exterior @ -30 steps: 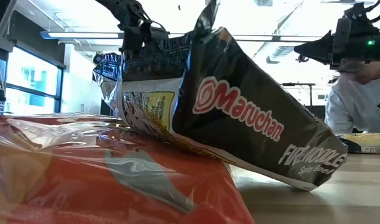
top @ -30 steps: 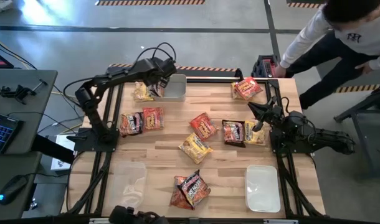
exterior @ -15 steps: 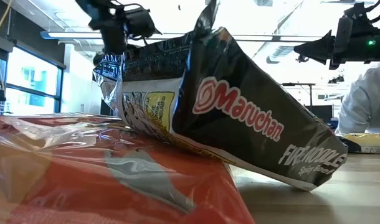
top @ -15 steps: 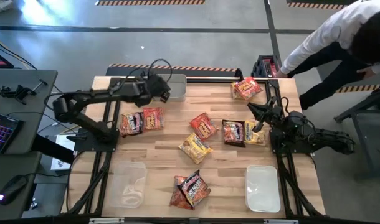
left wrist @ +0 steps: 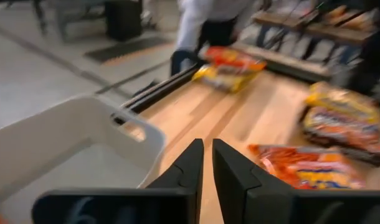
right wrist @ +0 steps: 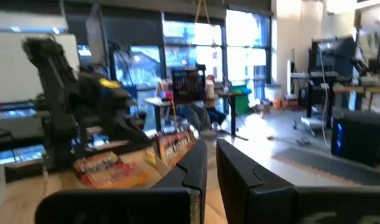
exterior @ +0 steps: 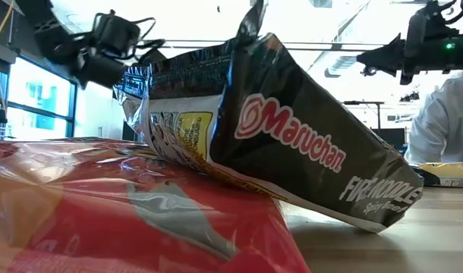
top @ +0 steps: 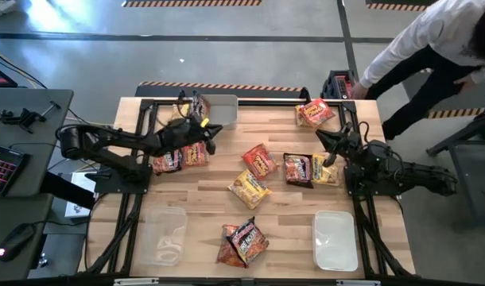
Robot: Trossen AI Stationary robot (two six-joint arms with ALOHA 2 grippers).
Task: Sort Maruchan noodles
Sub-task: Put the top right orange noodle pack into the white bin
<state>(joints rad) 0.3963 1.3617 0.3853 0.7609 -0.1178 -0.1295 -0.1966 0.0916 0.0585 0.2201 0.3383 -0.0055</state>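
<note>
Maruchan noodle packets lie flat and scattered on the wooden table: a black one [top: 167, 159] beside a red one [top: 195, 151], a red-orange one [top: 260, 160], a yellow one [top: 249, 189], a black one [top: 296, 168] beside a yellow one [top: 324, 169], a pile at the far right [top: 316, 113], and a pile at the near edge [top: 241, 241]. Another yellow packet [top: 183, 113] lies by the far bin [top: 220, 111]. My left gripper [top: 207, 129] hangs shut above the red packet, with the far bin's corner [left wrist: 134, 134] just beside it. My right gripper [top: 320, 138] hovers shut above the right-hand black and yellow packets.
Two clear bins sit near the table's near edge, one on the left [top: 163, 234] and one on the right [top: 335, 238]. A person in a white top [top: 433, 40] leans in beyond the far right corner. Bare wood shows in the table's near middle [top: 282, 222].
My left gripper has drawn back from over the far bin and the yellow packet toward the near edge and has come lower, the arm now reaching toward the right. The person beyond the far right corner has shifted. The packets have stayed put.
</note>
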